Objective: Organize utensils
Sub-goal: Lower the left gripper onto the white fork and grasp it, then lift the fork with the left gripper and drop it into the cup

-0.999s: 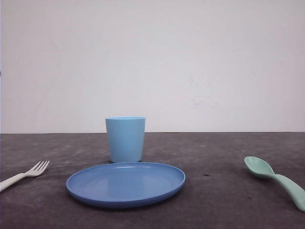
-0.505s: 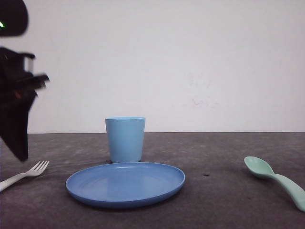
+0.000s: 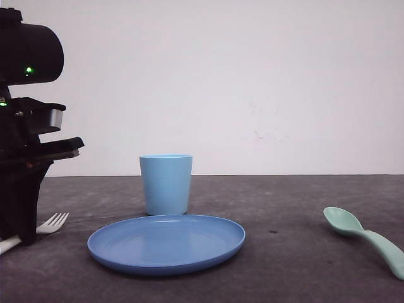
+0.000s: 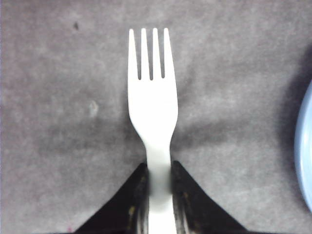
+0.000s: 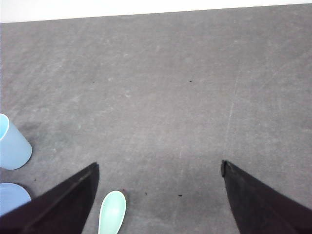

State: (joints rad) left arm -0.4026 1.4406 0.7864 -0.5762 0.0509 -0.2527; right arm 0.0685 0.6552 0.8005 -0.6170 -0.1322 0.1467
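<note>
left wrist view: my left gripper (image 4: pixel 159 183) pinches the fork (image 4: pixel 152 102) handle on the table. right gripper (image 5: pixel 158 195) gapes empty near the spoon (image 5: pixel 111 212). neither utensil placed yet.

Counter (image 3: pixel 297 265): dark grey, matte, faintly mottled surface running back to a plain white wall. Items lying directly on it: one round blue plate (image 3: pixel 166 243), near the front at centre-left; one light blue cup (image 3: pixel 165 184), upright, just behind the plate; one small white fork (image 3: pixel 49 224) with four tines, at the left edge, tines pointing toward the plate; one mint-green spoon (image 3: pixel 366 238), at the right edge, well apart from the plate, bowl facing up and handle running toward the front right corner.
</note>
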